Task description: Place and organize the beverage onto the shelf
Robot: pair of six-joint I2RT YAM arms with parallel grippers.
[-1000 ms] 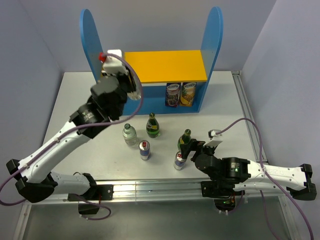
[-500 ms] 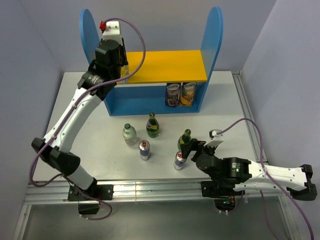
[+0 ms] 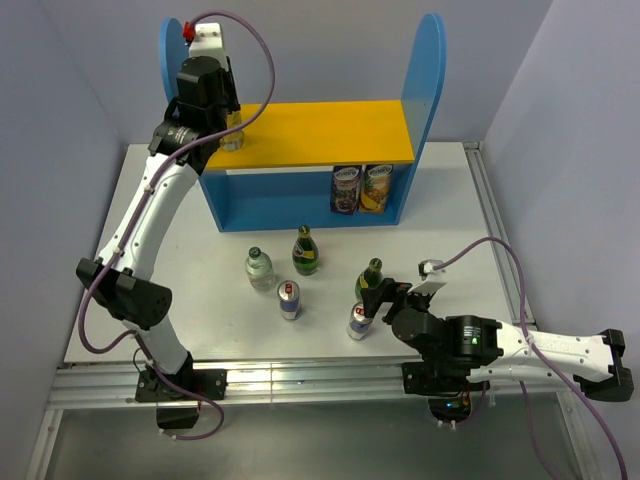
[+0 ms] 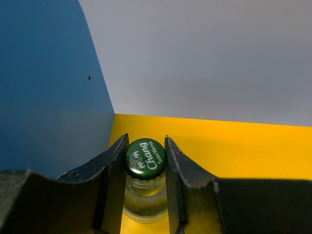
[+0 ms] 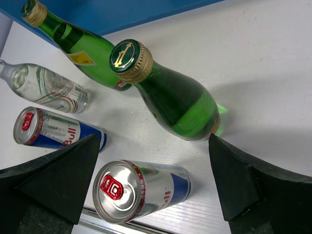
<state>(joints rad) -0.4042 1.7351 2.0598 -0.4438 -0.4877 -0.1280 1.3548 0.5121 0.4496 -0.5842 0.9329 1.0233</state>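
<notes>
**Change since a second ago.** The left arm has moved from in front of the shelf's lower left corner to the left end of the yellow upper board [image 3: 340,130], and the clear bottle has come with it. The right arm and the five drinks on the desk have not moved.

**Left arm.** It is stretched up and away from the near left corner of the desk [image 3: 150,200], elbow high, with the wrist beside the left side panel [image 3: 172,60].
**Left gripper** [image 4: 145,146]. It is pinching the neck of the clear pale-yellow bottle [image 4: 144,202] just under its green cap. The bottle is upright over the board's left end, close to the side panel. Whether its base rests on the board cannot be told.

**Shelf** [image 3: 425,70]. It stands at the far edge of the desk. Two fruit-printed containers [image 3: 361,188] stand side by side at the right end of the lower tier.

**Desk, centre, all upright:**
- second clear bottle [image 3: 259,268]
- blue-silver can [image 3: 289,299], just nearer than it
- dark green bottle [image 3: 305,250]
- second can [image 3: 359,320]
- second green bottle [image 3: 369,275]

**Right arm.** It lies low along the near edge, forearm pointing left.
**Right gripper** [image 5: 153,146]. Its jaws are spread wide and hold nothing. They face the second can and second green bottle, which sit just ahead of them.
</notes>
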